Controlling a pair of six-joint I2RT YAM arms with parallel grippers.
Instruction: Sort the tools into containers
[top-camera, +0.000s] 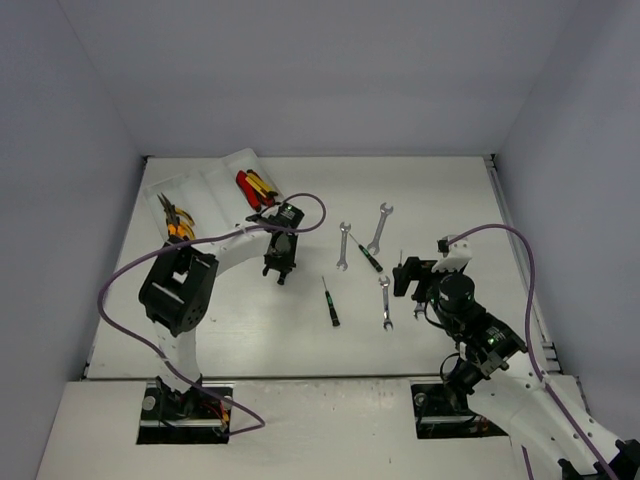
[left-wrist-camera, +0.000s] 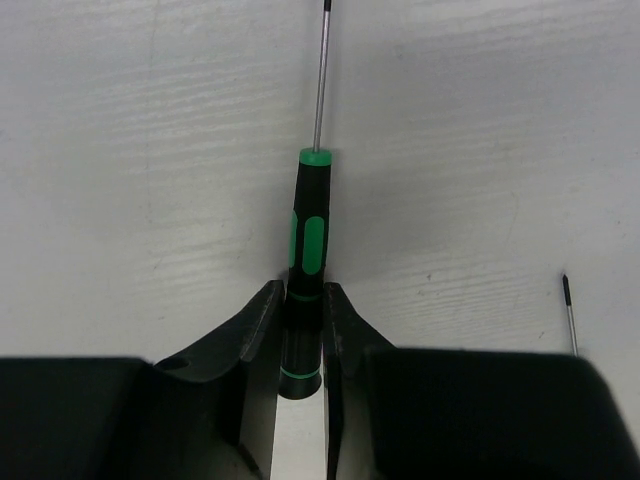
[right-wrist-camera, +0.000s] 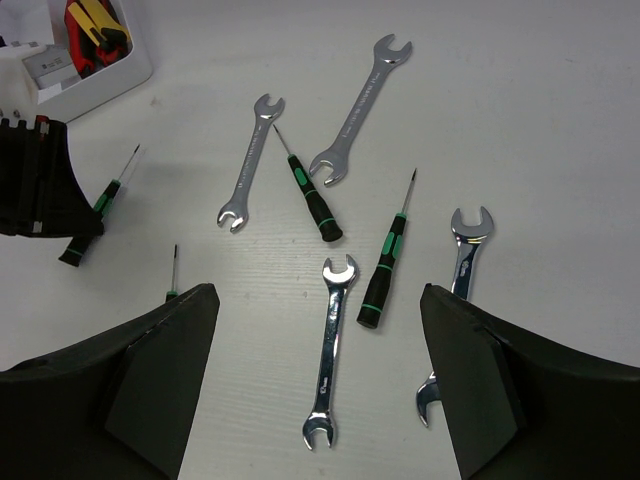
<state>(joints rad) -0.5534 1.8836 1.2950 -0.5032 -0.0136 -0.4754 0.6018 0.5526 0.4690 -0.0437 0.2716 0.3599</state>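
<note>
Grasp check: left fingers (left-wrist-camera: 258, 325) are clamped on the butt end of a green-black screwdriver (left-wrist-camera: 306, 235), low over the worktop (left-wrist-camera: 120, 150), just beside the tray (top-camera: 215, 182). The grip sits centred but far back, so lift straight and slow so the shaft cannot swing, then carry it to an unused tray compartment. Right fingers (right-wrist-camera: 170, 380) are wide apart, holding nothing, above the wrenches (right-wrist-camera: 330, 350), well apart from the tray.

I'm looking at a black screwdriver (left-wrist-camera: 306, 240) with green bands, silver wrenches (right-wrist-camera: 331, 360), red and yellow knives (top-camera: 255, 187), orange-yellow pliers (top-camera: 178, 222), a translucent white tray (top-camera: 215, 180), purple cables (top-camera: 120, 280) and a plain white table (top-camera: 450, 190).
</note>
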